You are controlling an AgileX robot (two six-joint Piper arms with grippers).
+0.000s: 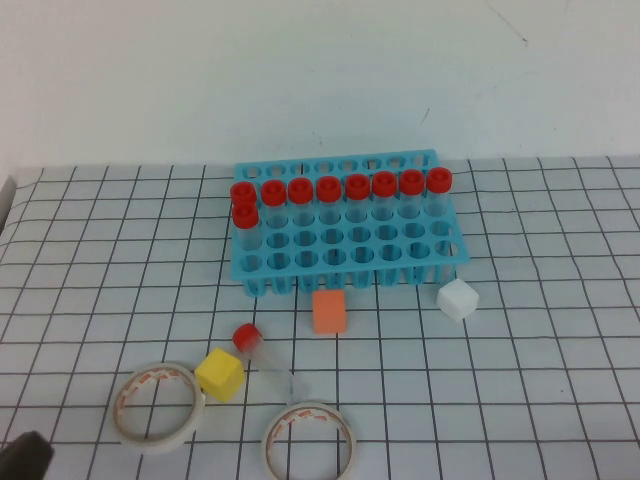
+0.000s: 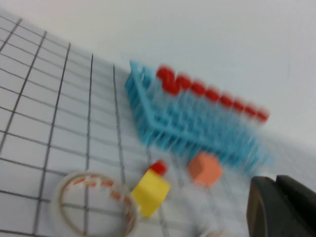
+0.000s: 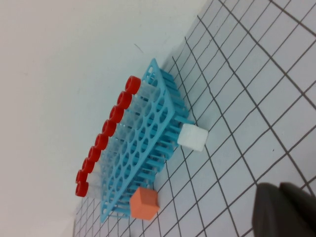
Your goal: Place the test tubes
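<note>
Nine red-capped test tubes (image 1: pixel 328 200) are standing upright in the blue rack (image 1: pixel 345 248), well ahead of both grippers. Eight are filling one row along the side far from the grippers. The ninth is sitting one row closer, at the end nearest the left gripper (image 2: pixel 276 183).

One more test tube, the loose tube (image 1: pixel 262 355), is lying on its side on the gridded bench (image 1: pixel 520 350), between the rack and the left gripper. Its red cap is pointing toward the rack and is resting just beside the yellow cube (image 1: pixel 219 373).

The left gripper is hanging above the near left part of the bench with its fingers pressed together and pinching nothing. A tape roll (image 1: pixel 150 440) is lying just ahead of it, and the yellow cube is touching that roll's rim. A second tape roll (image 1: pixel 310 410) is lying further to this gripper's right, near the clear end of the loose tube.

The right gripper (image 3: pixel 280 190) is showing only in its own wrist view. It is hanging over bare grid with its fingers also pressed together and empty. Ahead of it, a white cube (image 1: pixel 458 299) is sitting against the rack's near corner. An orange cube (image 1: pixel 329 312) is sitting just in front of the rack's middle, farther from this gripper than the white one.
</note>
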